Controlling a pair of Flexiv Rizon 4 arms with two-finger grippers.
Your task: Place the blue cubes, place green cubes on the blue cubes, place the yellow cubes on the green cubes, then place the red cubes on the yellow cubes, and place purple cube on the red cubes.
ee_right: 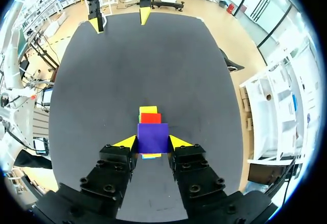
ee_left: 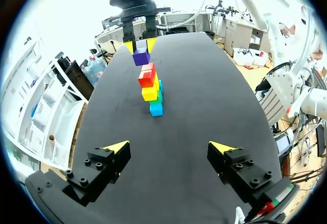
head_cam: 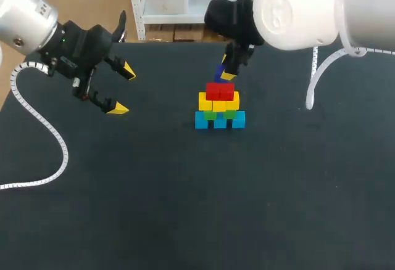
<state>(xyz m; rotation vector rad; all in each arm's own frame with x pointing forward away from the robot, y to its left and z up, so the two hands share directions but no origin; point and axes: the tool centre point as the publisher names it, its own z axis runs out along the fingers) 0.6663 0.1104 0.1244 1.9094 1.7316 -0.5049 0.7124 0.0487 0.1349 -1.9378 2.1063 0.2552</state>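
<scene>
A cube pyramid stands mid-table: blue cubes (head_cam: 220, 121) at the base, green cubes (head_cam: 220, 114) on them, yellow cubes (head_cam: 218, 102) above, red cubes (head_cam: 220, 90) on top. My right gripper (head_cam: 226, 73) is shut on the purple cube (head_cam: 219, 71), holding it just above and slightly behind the red cubes. In the right wrist view the purple cube (ee_right: 153, 138) sits between the yellow tips, with the red cubes (ee_right: 150, 118) under it. My left gripper (head_cam: 122, 89) hangs open at the left, away from the stack; in its own view the purple cube (ee_left: 141, 57) and stack (ee_left: 152, 88) lie far ahead.
The black table (head_cam: 185, 208) surrounds the stack with open surface at the front and on both sides. A white coiled cable (head_cam: 43, 128) trails from my left arm over the table's left part.
</scene>
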